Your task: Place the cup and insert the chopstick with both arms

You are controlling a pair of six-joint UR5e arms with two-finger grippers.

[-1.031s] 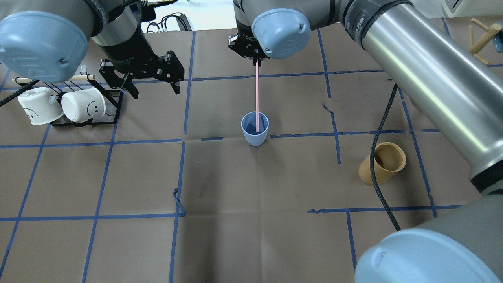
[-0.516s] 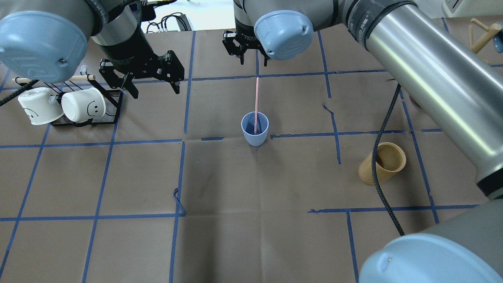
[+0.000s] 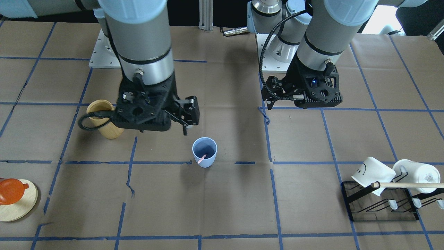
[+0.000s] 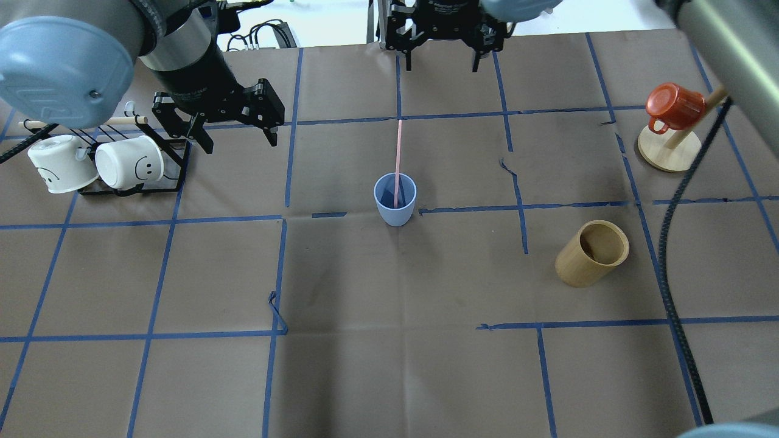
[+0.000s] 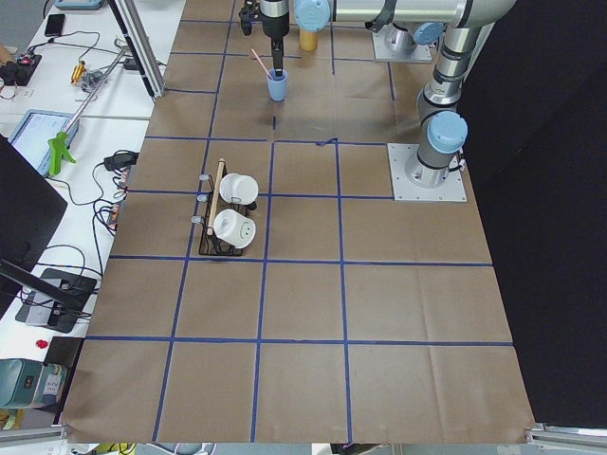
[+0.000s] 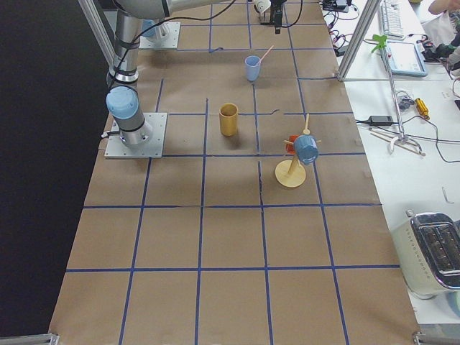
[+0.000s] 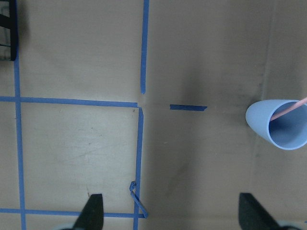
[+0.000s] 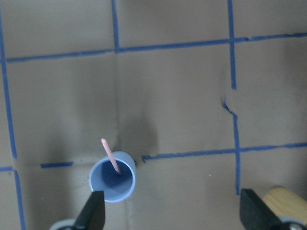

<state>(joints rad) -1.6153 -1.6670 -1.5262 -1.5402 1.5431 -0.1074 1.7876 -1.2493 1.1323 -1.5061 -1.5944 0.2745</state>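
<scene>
Standing nearer the robot than the cup (image 4: 395, 207) and off to its right, a tan wooden cylinder (image 4: 584, 261) plays no part here and is well apart from it. The cup itself sits upright, mouth up, on the brown paper of the bench (image 4: 389, 365), near a crossing of the blue tape lines, a spot both arms can reach. That upright stance is what lets it hold the chopstick (image 4: 398, 152): the pink stick's lower end rests inside the cup, its shaft leans on the rim, and its top tilts away from the robot. Nothing grips it, so rim and floor alone seem to prop it. Both parts of the task look done. Beyond the cup and to its left, the left end effector (image 4: 240, 143) hangs with its fingers spread and nothing between them, likely parked aside to leave the cup clear. Further left of the cup, two white mugs (image 4: 128, 161) lie on a black wire rack. Farthest beyond the cup, almost in line with the leaning stick, the right end effector (image 4: 439, 64) hovers with its fingers wide apart and empty, well clear of the stick's top, so it should not knock it. A red mug (image 4: 672, 106) hangs on a wooden stand far to the cup's right.
</scene>
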